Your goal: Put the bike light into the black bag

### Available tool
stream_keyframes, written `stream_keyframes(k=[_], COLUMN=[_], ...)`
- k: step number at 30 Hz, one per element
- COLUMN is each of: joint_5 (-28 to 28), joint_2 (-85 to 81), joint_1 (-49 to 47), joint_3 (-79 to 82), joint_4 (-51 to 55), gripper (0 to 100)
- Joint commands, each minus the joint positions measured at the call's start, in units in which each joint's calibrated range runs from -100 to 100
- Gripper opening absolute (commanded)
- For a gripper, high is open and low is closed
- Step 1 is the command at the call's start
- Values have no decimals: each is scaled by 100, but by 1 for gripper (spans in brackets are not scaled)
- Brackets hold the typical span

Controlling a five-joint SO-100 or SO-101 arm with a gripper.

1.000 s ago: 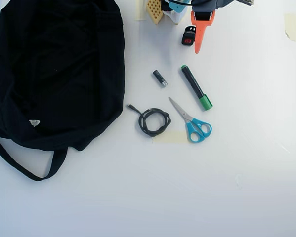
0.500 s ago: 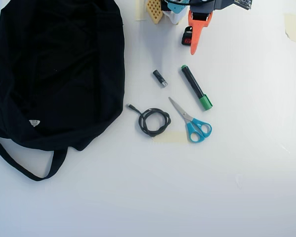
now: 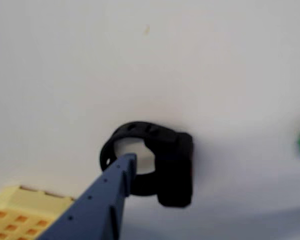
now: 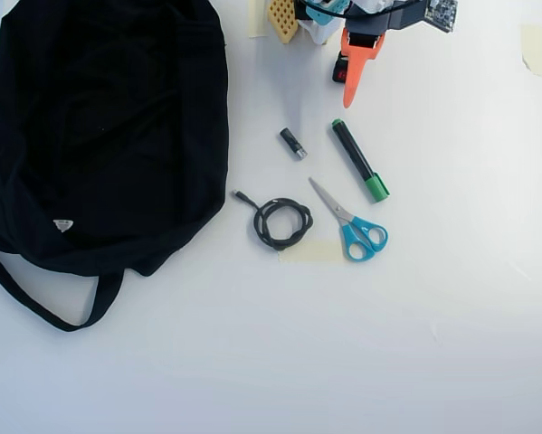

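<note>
The bike light (image 3: 174, 170) is a chunky black block with a black rubber loop strap, lying on the white table in the middle of the wrist view. A blue finger (image 3: 112, 192) comes in from the lower left, its tip at the strap loop. No second finger shows there. In the overhead view the gripper (image 4: 349, 95) shows as an orange finger at the top, with the bike light (image 4: 340, 69) partly hidden at its left side. The gripper looks open and holds nothing. The big black bag (image 4: 108, 127) lies at the left, its strap trailing down.
Below the gripper in the overhead view lie a small black cylinder (image 4: 293, 143), a black marker with a green cap (image 4: 359, 161), blue-handled scissors (image 4: 354, 226) and a coiled black cable (image 4: 281, 223). A yellow gridded piece (image 4: 282, 18) sits by the arm base.
</note>
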State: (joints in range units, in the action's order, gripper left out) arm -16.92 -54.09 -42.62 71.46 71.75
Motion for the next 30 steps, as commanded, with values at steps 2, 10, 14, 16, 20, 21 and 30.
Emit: stream_keyframes(k=[2,10,14,16,20,21,30], joint_5=[30,25,20,20,30,30,30], joint_2=[463,455,463,463,463,463,471], joint_1=[73,215,215,215,215,215,215], joint_3=[24,446,527,697,1012,1021,1030], joint_4=[-405,-465,-534,-741,-1223,-1240,-1240], gripper=[65,65,65,65,65,65,64])
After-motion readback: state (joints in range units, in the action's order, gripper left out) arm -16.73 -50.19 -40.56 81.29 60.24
